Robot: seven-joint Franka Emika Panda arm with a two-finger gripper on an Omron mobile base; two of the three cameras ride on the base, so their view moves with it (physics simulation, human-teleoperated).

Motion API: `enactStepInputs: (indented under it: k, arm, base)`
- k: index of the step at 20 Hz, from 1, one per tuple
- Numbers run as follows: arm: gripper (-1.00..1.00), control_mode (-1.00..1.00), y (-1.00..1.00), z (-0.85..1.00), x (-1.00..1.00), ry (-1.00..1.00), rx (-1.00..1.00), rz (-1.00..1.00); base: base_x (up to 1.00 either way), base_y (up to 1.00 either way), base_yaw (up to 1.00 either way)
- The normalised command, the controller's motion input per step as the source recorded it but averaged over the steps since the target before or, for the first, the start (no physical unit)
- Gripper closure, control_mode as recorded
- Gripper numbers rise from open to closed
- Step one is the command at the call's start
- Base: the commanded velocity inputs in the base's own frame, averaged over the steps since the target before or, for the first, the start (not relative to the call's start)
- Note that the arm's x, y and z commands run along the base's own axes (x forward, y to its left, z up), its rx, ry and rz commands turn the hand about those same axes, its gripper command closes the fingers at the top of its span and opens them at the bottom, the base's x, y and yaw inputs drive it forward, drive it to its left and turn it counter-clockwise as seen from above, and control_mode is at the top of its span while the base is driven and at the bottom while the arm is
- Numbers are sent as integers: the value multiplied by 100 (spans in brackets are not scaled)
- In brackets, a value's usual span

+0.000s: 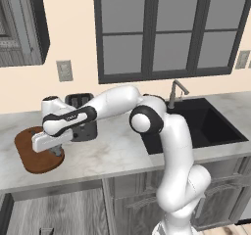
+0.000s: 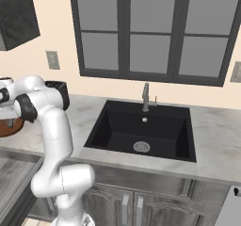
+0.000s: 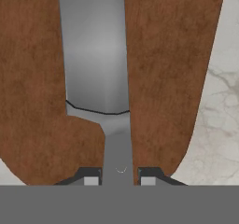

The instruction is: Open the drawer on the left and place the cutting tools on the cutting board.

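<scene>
1. The white Franka arm reaches left across the pale marbled stone counter [image 1: 117, 153], its forearm level above the worktop and its hand pointing down over the flat reddish-brown wooden cutting board [image 1: 33, 153].
2. The two-finger gripper [image 1: 57, 152] hangs just above the right edge of that rounded oblong board in the left base view; whether it touches the wood cannot be told from there.
3. In the hand view the two small dark fingertips [image 3: 91, 175] stand close together, pinched on a narrow grey handle that runs up from between them; the jaws are nearly closed on this small kitchen knife.
4. The knife widens away from the fingers, and the brown board [image 3: 163, 78] lies behind it on both sides. Whether the knife rests on the wood or is held above it cannot be judged.
5. A black toaster [image 1: 81, 116] stands on the counter just behind the forearm, beside the board's far right edge.
6. To the right, a black sink basin [image 2: 141, 131] is sunk into the counter, with a slim silver tap [image 2: 146, 97] at its back rim.
7. A grey wood-grain surface [image 1: 59, 212] lies below the counter edge at lower left; it may be the drawer, but that cannot be told.
</scene>
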Motion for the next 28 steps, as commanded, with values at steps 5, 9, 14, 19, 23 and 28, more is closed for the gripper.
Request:
enactStepInputs:
  k: [5, 9, 14, 19, 23, 28]
  arm:
    - [100, -100, 7, -13, 1, 0, 0, 0]
    - [100, -100, 6, -5, 1, 0, 0, 0]
    - [-100, -100, 0, 0, 0, 0, 0, 0]
    - [-100, -100, 0, 0, 0, 0, 0, 0]
    - [-100, -100, 0, 0, 0, 0, 0, 0]
    - [-100, -100, 0, 6, -17, -3, 0, 0]
  base:
    - [0, 0, 0]
    - [0, 0, 0]
    - [0, 0, 0]
    - [0, 0, 0]
    - [0, 0, 0]
    - [0, 0, 0]
